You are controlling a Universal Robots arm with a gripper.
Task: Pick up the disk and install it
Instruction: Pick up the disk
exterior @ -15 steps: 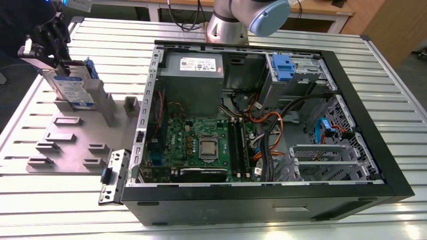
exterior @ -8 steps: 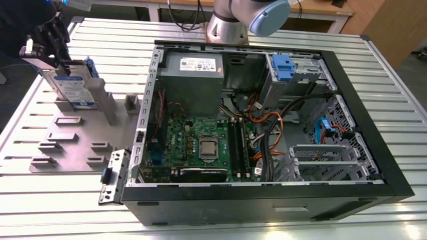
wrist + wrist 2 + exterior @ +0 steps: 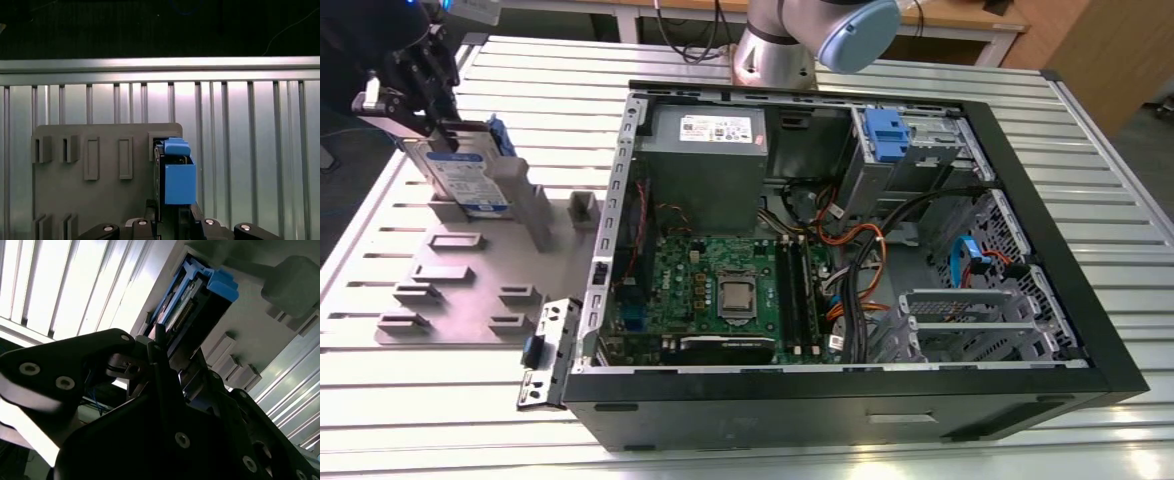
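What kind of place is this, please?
Probably a robotics lab bench for computer assembly: an open black computer case on a ribbed metal table, a grey fixture plate, a silver robot arm base.

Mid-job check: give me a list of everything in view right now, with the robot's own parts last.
Disk: one, silver in a blue frame, standing on edge in the plate.
Plate: one, grey, slotted, on the table at the exterior view's left of the case.
Case: one, black, open, on the table.
Power supply: one, grey, inside the case.
Caddy: one, blue, inside the case.
Motherboard: one, green, on the case floor.
Cables: several, orange and black, inside the case.
Table: one, silver, slatted.
Arm: one, silver-grey, behind the case.
Gripper: one, black, at the disk's top end.
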